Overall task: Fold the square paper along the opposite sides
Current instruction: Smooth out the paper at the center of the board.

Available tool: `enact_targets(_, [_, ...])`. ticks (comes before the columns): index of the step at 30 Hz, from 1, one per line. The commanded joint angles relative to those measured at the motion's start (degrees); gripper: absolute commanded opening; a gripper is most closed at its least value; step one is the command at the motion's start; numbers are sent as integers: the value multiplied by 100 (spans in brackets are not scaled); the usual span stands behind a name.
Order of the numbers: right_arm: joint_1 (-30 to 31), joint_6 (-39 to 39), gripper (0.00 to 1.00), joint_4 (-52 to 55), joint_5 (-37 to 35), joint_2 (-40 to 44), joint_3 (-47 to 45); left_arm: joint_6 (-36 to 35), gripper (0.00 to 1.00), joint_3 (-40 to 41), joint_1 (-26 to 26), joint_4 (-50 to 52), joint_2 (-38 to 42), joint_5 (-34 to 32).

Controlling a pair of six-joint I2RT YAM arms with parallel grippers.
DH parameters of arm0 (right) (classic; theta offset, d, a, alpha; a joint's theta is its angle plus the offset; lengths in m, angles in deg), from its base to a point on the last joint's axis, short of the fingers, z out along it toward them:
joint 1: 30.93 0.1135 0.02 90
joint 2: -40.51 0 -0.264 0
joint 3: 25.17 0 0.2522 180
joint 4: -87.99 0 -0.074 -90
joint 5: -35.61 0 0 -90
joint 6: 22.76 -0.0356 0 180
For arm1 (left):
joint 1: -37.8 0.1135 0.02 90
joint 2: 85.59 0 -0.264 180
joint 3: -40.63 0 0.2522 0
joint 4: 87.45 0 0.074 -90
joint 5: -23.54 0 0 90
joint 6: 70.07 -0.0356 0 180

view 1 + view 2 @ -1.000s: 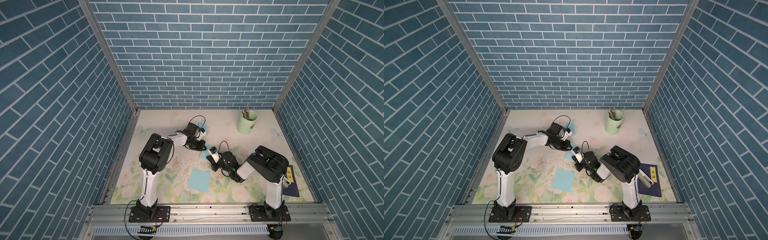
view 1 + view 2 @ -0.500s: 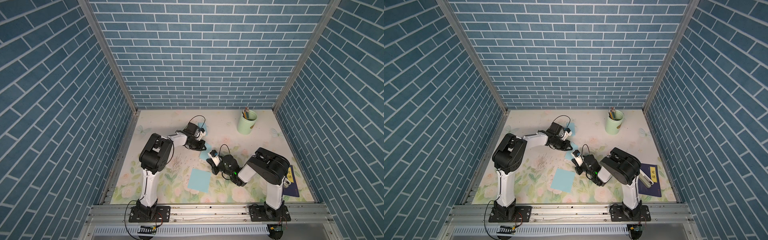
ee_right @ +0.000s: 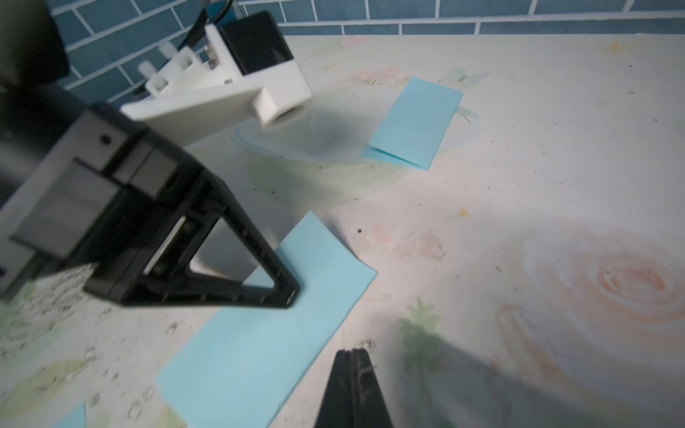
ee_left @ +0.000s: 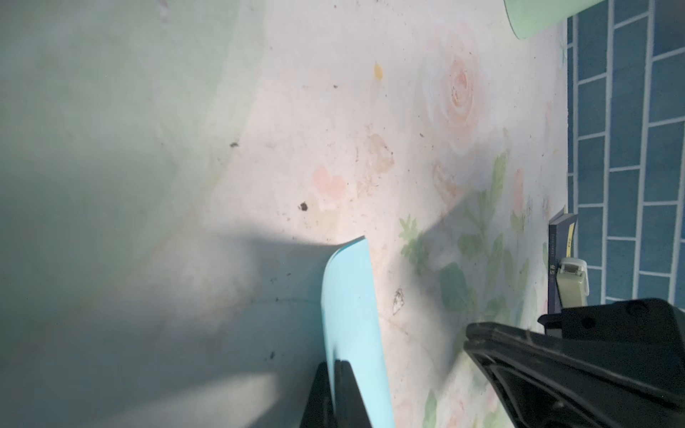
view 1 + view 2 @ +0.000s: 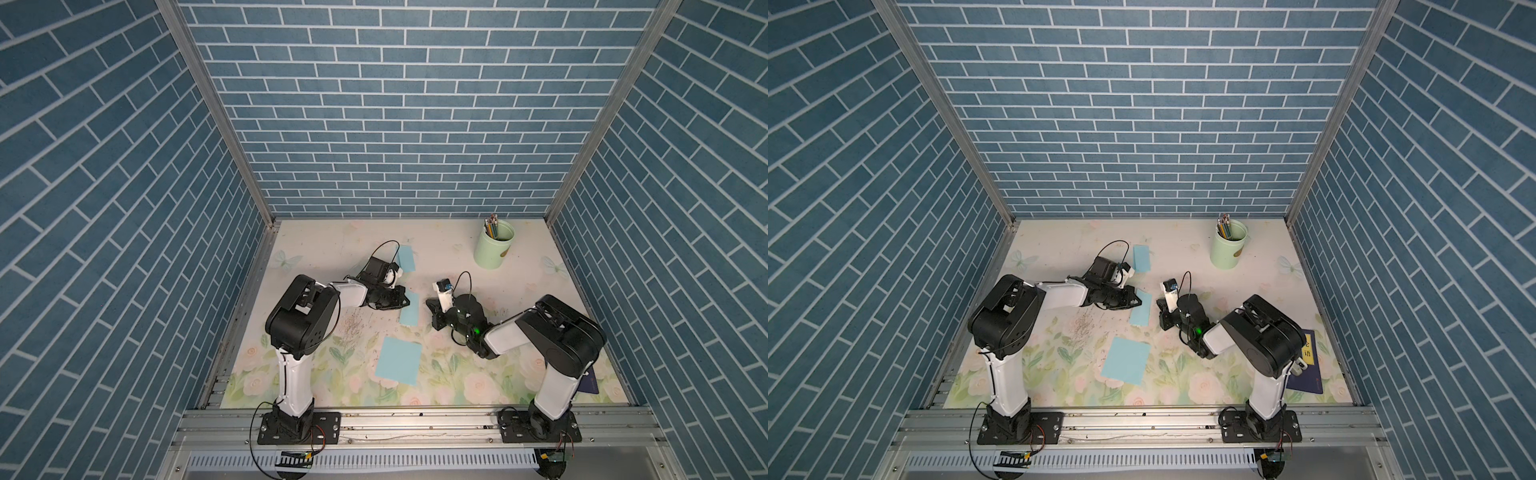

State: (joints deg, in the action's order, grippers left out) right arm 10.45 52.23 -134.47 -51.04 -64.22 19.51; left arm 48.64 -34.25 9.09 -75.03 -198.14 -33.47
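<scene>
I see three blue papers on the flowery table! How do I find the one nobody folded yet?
Look at the metal rail at the front of the table. Right behind its middle lies the square blue paper. It is wide and flat, while the middle strip and the back strip are narrow folded ones.

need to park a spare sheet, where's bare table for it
Bare: the back strip between the far folded paper and the pencil cup; the right side between cup and book. Crowded: the centre, both jaws at the middle folded paper; the front middle, where the square paper lies.
</scene>
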Motion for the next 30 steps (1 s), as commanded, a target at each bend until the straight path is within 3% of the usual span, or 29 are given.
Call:
enact_targets(1, [10, -471, 0, -152, -98, -466, 486, 298, 0, 106, -127, 431, -240, -554])
enact_targets(12, [-50, -1037, 0, 9, -194, -1565, 1109, 276, 0, 177, -129, 422, -236, -643])
enact_targets(19, [-110, -926, 0, 1026, -652, -1233, 1200, 220, 0, 197, -128, 457, -232, -698])
enact_targets(30, [-376, -709, 0, 912, -640, -830, 815, 82, 0, 180, -122, 429, -191, -681])
